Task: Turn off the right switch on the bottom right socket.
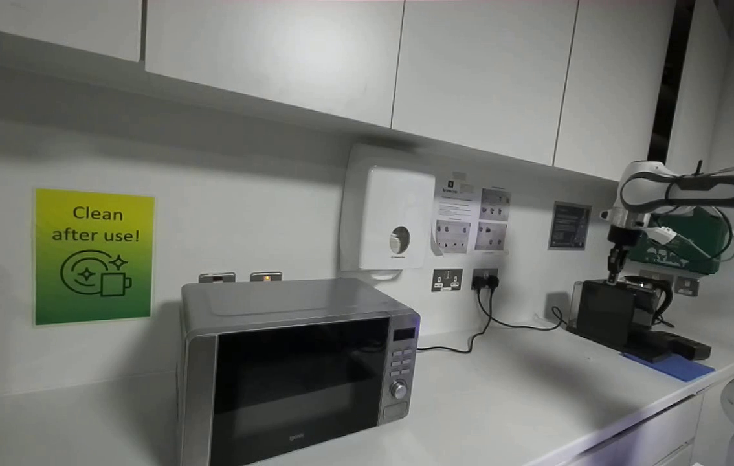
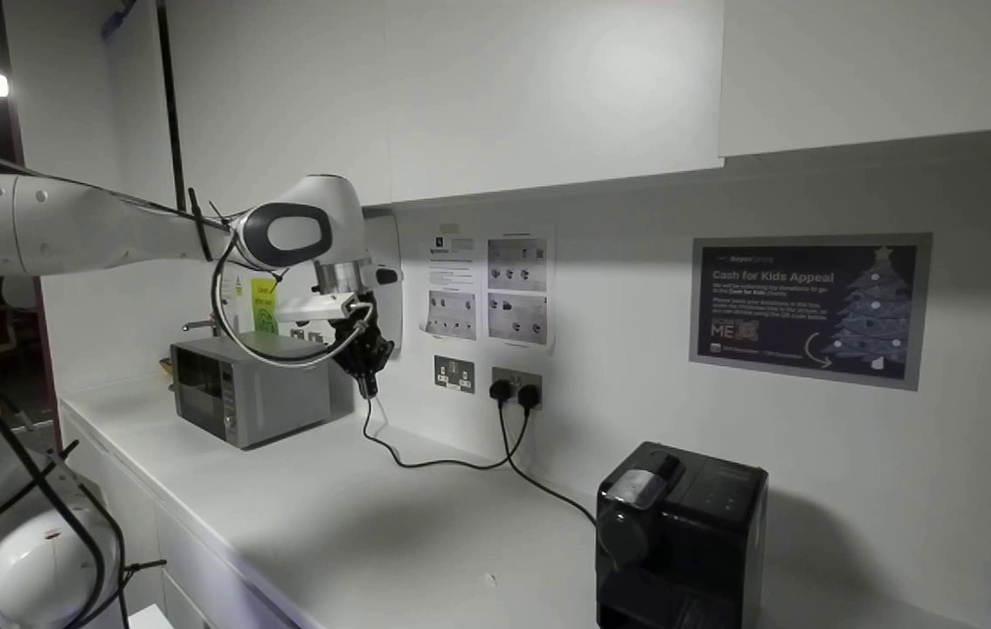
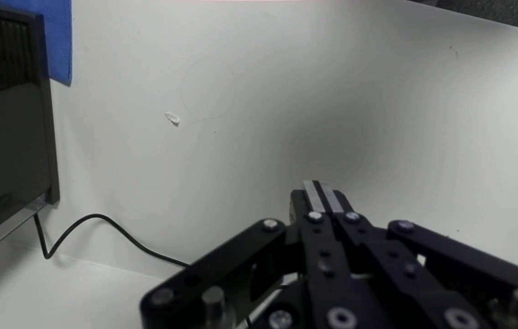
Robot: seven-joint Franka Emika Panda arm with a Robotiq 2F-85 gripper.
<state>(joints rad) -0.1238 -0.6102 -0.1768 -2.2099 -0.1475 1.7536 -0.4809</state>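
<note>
Two metal double wall sockets are side by side above the counter. The bare one shows in both exterior views (image 1: 446, 280) (image 2: 454, 374). The plugged one (image 1: 485, 272) (image 2: 534, 381) has two black plugs (image 2: 501, 391) in it. The switch positions are too small to tell. My gripper (image 2: 368, 391) points down over the counter, apart from the sockets; it also shows in an exterior view (image 1: 613, 275). In the wrist view the gripper (image 3: 322, 195) has its fingers together with nothing between them. The sockets are out of the wrist view.
A black coffee machine (image 2: 679, 533) (image 3: 5, 137) stands on a blue mat (image 3: 59, 41). A microwave (image 1: 302, 375) (image 2: 251, 384) stands farther along the white counter (image 2: 391, 524). Black cables (image 2: 452, 463) run from the plugs. Cupboards (image 1: 483, 71) overhang the counter. A dispenser (image 1: 388, 213) hangs on the wall.
</note>
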